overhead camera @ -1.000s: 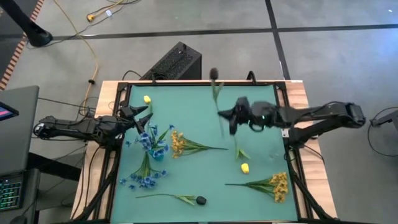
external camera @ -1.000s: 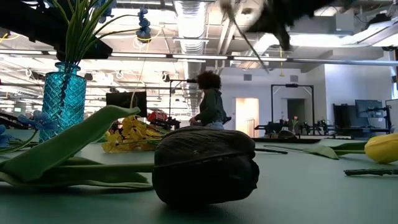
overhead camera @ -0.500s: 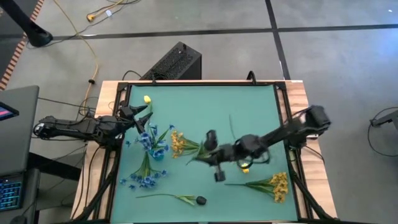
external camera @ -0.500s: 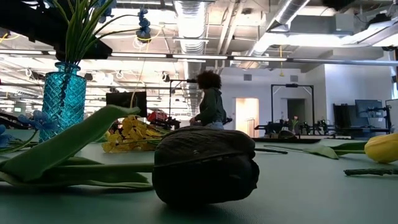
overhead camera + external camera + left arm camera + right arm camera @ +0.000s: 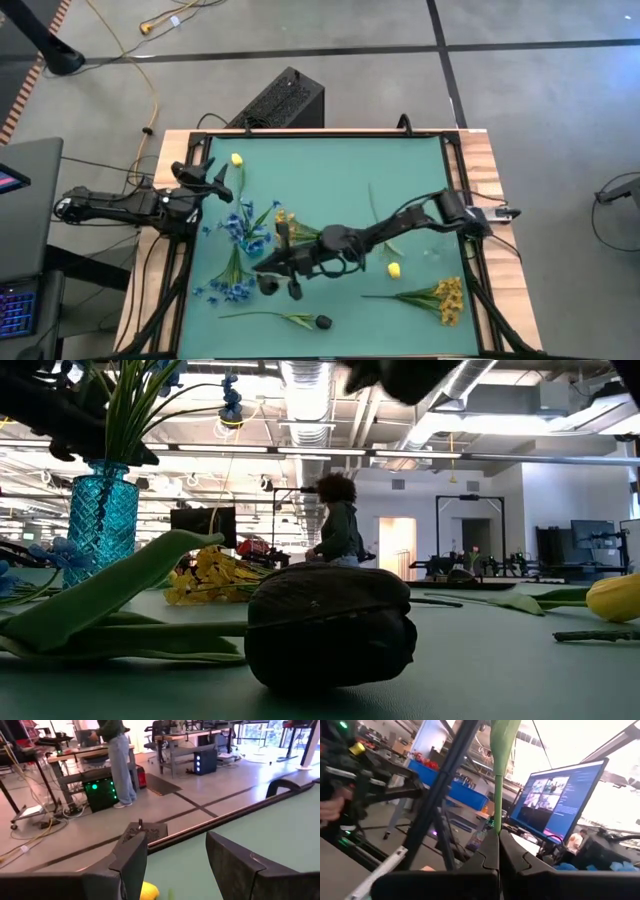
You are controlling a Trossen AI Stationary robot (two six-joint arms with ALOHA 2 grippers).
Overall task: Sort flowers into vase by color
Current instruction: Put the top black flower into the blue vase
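Keep the stem upright while carrying it toward the vase (image 5: 100, 515) (blue sprigs already in it) at nine o'clock. The right gripper (image 5: 497, 837) has its jaws pinched tight on a green stem (image 5: 498, 795). Farther off, the left gripper (image 5: 175, 862) waits, jaws apart and empty, near a yellow bud (image 5: 148, 891).

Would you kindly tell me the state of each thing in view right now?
Left gripper: fingers open, empty.
Right gripper: fingers shut on green stem.
Blue vase: upright, holding blue flowers.
Dark bud: lying loose.
Yellow bud: lying loose.
Yellow-orange sprig: lying loose.
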